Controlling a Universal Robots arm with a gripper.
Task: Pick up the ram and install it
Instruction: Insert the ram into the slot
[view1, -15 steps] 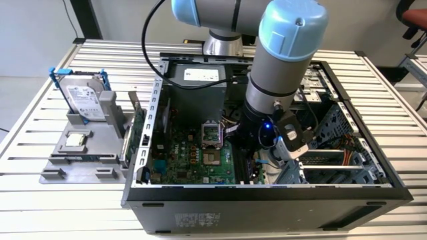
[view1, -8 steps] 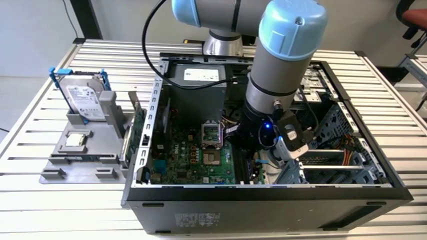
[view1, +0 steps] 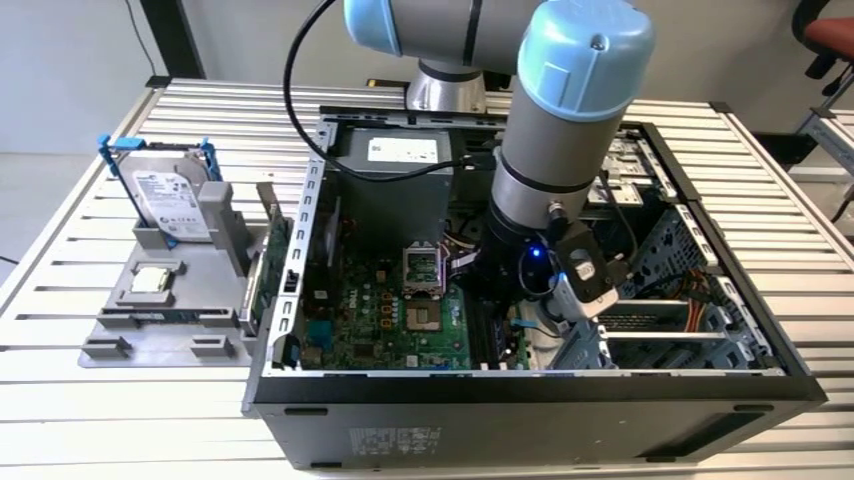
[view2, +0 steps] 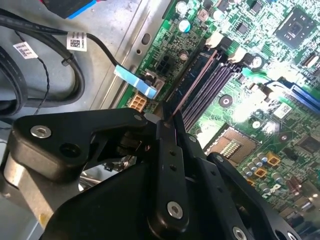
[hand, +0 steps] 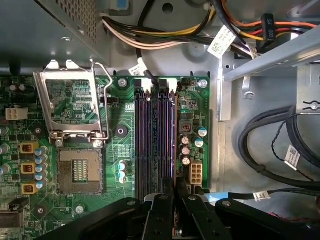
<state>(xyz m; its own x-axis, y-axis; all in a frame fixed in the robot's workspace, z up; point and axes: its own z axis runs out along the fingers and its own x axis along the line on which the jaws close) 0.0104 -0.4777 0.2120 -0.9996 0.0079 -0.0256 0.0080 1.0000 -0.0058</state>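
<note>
Exterior view: arm reaches down into the open computer case (view1: 534, 385); gripper (view1: 501, 300) low over the motherboard (view1: 387, 320), near the case's front edge.

Second wrist view: fingers (view2: 167, 150) pinch the ram (view2: 192, 85), seen edge-on, lined up in the outermost memory slot.

First wrist view: gripper (hand: 175, 200) over the memory slots (hand: 155, 135). Picked up; judged nearly seated, full seating unconfirmed.

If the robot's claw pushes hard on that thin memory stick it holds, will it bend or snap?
Probably stiff: the ram runs straight, edge-on, from the gripper toward the memory slots. It looks very thin, so a sideways push might crack it. It is likely light, too.
</note>
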